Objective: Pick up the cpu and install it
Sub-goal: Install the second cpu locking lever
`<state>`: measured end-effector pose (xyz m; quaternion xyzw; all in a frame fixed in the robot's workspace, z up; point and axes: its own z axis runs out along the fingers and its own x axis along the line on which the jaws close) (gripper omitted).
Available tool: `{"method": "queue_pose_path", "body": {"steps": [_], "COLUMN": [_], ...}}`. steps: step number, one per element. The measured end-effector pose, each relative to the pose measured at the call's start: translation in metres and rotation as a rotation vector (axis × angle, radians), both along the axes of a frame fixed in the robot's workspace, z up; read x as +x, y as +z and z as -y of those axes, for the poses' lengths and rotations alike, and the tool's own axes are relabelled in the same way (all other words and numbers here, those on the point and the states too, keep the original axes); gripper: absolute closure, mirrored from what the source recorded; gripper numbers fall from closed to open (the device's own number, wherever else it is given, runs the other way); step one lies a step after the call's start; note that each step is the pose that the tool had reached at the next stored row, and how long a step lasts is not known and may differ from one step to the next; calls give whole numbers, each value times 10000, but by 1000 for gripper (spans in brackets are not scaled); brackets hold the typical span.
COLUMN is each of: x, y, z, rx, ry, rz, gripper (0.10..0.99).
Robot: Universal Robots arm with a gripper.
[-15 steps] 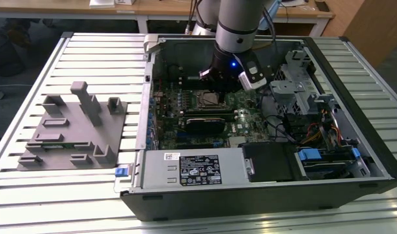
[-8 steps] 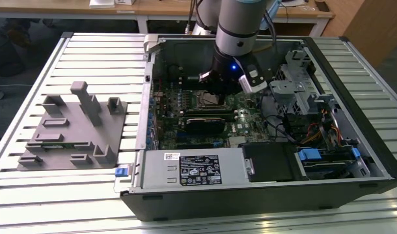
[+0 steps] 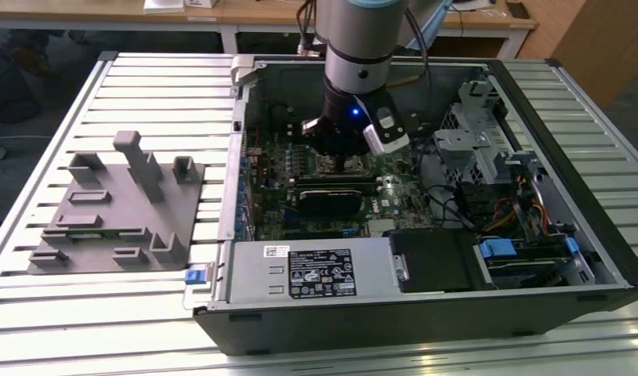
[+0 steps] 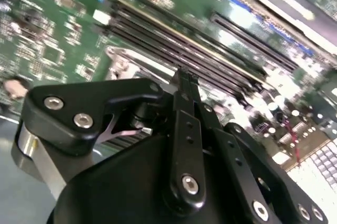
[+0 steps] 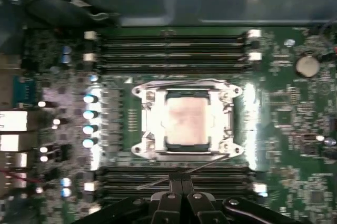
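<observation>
So the arm is reaching down into the open computer case [image 3: 424,196], which lies on its side on the slatted surface [image 3: 141,102]. The gripper [image 3: 346,160] hangs low over the green motherboard [image 3: 330,188], right about where the socket is.

In the first wrist view the cpu [image 5: 186,121] is sitting inside the socket frame [image 5: 187,121], pale silvery top facing up, with the metal bracket around it and a thin wire lever [image 5: 179,174] lying across the memory slots [image 5: 174,50] on the side nearest the jaws. The jaws look closed, the two fingertips [image 5: 181,182] pressed together with nothing between them, and the cpu lies just ahead of them, not touching. The second wrist view shows the same: gripper [image 4: 184,84] with its black fingers together, tips just above the board, a bit of the shiny bracket [image 4: 126,58] right beside them and the long black slots running past.

Off to the exterior view's left, well away from the jaws, a grey fixture [image 3: 115,207] sits on the surface outside the case.
</observation>
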<state>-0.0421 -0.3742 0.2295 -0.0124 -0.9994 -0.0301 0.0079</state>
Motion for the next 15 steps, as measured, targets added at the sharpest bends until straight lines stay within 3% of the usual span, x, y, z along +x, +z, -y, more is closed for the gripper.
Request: {"method": "queue_pose_path", "body": {"steps": [3,15], "x": [-90,-96], "y": [-9,-191], "z": [0,1], "rx": [21,201], "ry": [0,0], "rz": [1,-1], "gripper": [980,980]}}
